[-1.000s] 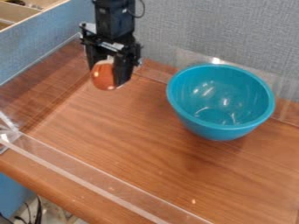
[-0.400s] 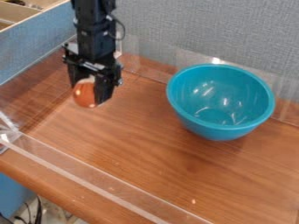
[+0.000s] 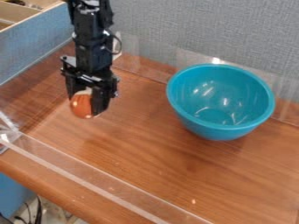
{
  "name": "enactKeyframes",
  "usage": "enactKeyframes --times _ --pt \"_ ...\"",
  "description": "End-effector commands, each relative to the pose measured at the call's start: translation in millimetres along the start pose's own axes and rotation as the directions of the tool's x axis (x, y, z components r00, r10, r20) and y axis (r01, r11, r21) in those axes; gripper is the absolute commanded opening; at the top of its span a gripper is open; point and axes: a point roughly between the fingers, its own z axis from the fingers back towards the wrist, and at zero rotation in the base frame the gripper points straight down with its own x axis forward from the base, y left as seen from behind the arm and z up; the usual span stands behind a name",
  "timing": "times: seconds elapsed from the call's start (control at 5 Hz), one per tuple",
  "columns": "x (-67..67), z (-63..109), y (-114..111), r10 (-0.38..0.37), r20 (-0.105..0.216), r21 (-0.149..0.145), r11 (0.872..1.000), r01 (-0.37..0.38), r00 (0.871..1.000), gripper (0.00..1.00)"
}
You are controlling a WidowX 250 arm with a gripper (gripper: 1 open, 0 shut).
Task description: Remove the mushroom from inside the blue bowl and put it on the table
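The mushroom (image 3: 82, 105), a small reddish-brown rounded cap, hangs between the black fingers of my gripper (image 3: 86, 103), which is shut on it and points straight down. It is low over the left part of the wooden table (image 3: 152, 153); whether it touches the wood I cannot tell. The blue bowl (image 3: 219, 101) sits to the right, well apart from the gripper, and its glossy inside shows nothing in it.
Low clear acrylic walls (image 3: 82, 179) run along the table's front and left edges. A wooden box edge (image 3: 30, 22) stands at the upper left behind the wall. A grey fabric backdrop (image 3: 211, 31) rises behind the bowl.
The gripper with the mushroom has moved left and down, away from the bowl, and now hangs much closer to the tabletop. The bowl has not moved.
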Motion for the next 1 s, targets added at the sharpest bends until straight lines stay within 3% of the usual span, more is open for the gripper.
enactKeyframes --times 0.0,0.6,0.8 --pt "0.6 5.4 10 0.011 0.027 0.014 1.000 -0.011 1.000 0.00" --pt "0.5 -5.9 19 0.020 0.010 -0.001 1.000 -0.020 1.000 0.00" --pt "-0.3 -5.8 21 0.026 0.011 -0.009 1.000 -0.026 1.000 1.00"
